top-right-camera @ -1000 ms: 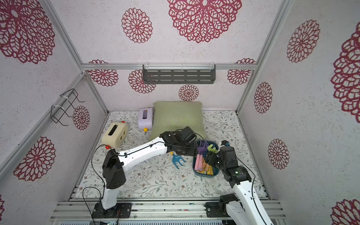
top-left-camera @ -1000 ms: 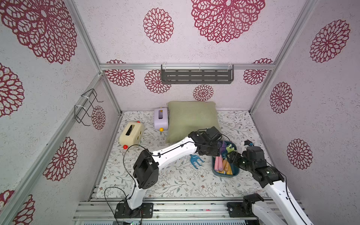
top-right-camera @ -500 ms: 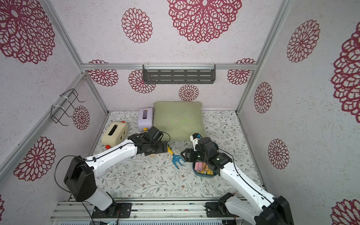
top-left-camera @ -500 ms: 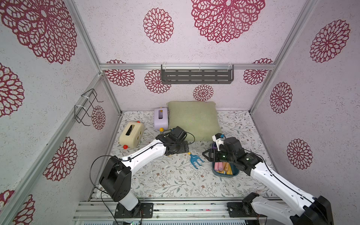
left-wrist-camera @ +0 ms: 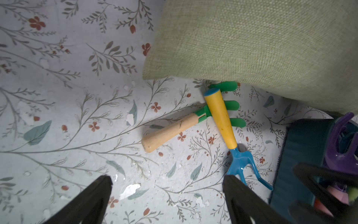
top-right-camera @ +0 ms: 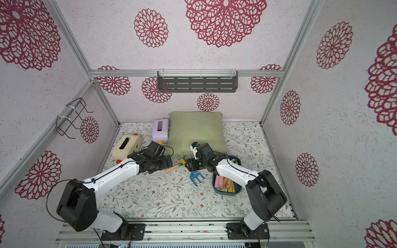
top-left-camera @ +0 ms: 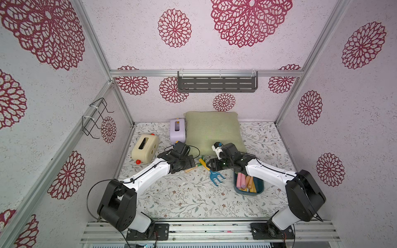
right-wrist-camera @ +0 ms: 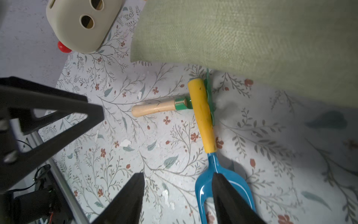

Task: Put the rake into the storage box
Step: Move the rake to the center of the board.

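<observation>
1. Green rake (left-wrist-camera: 174,130), wooden handle, lies flat on the floral mat (top-left-camera: 182,193). Its tines are at the front edge of the green cushion (top-left-camera: 212,128). It is not in the box.
2. Blue hand fork (left-wrist-camera: 220,118), yellow handle, lies across the rake's neck with its prongs pointing away from the cushion.
3. Teal storage box (top-left-camera: 257,192) sits off the cushion's front corner on the right-arm side, partly under that arm. It holds purple, pink and orange tools.
4. Left gripper (left-wrist-camera: 167,177) is spread wide and empty, above the mat near the rake's handle end, in front of the cushion.
5. Right gripper (right-wrist-camera: 178,175) is about half spread and grips nothing. It sits over the fork's blue head, in front of the cushion.
</observation>
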### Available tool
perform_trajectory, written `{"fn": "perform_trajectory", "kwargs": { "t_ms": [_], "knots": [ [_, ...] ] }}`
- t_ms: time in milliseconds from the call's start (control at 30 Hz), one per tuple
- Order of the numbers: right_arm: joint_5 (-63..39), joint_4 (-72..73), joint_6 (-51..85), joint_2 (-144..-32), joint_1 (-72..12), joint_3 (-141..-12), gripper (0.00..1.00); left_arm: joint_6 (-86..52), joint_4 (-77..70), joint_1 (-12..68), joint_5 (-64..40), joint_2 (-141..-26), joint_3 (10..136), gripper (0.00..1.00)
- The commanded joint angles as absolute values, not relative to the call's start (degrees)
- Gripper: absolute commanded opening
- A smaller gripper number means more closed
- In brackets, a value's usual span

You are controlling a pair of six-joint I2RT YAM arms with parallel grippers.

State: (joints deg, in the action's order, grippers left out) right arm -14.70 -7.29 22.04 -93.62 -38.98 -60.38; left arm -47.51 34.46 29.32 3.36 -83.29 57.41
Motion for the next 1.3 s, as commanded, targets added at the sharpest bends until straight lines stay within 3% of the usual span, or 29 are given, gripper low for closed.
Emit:
{"fn": "perform_trajectory", "kwargs": {
  "t_ms": [0,267,567,900,1133,1267],
  "knots": [
    [-14.1,-4.4,16.9,-97.6,-39.3,-64.6,0.62,-49.6,32.2,27.9,4.0,-79.0,53.7,0.97],
    [-15.0,-5.3,12.9,-107.9,-40.6,-71.4,0.62,-50.7,32.2,26.3,4.7,-72.8,49.2,0.97],
    [-12.4,-9.6,8.8,-114.0,-45.2,-74.4,0.62,-50.7,31.8,26.0,3.2,-74.3,49.4,0.97],
    [-14.5,-11.7,2.6,-106.4,-54.3,-66.1,0.62,-50.5,31.4,26.0,2.9,-75.2,49.4,0.97],
    [-7.4,-15.2,4.5,-95.6,-56.3,-61.6,0.68,-50.2,29.7,26.2,-1.2,-79.2,49.4,1.0],
    [-9.3,-14.2,12.7,-86.7,-56.8,-58.8,0.69,-50.4,26.8,26.4,-4.2,-79.2,47.0,0.89]
  ]
}}
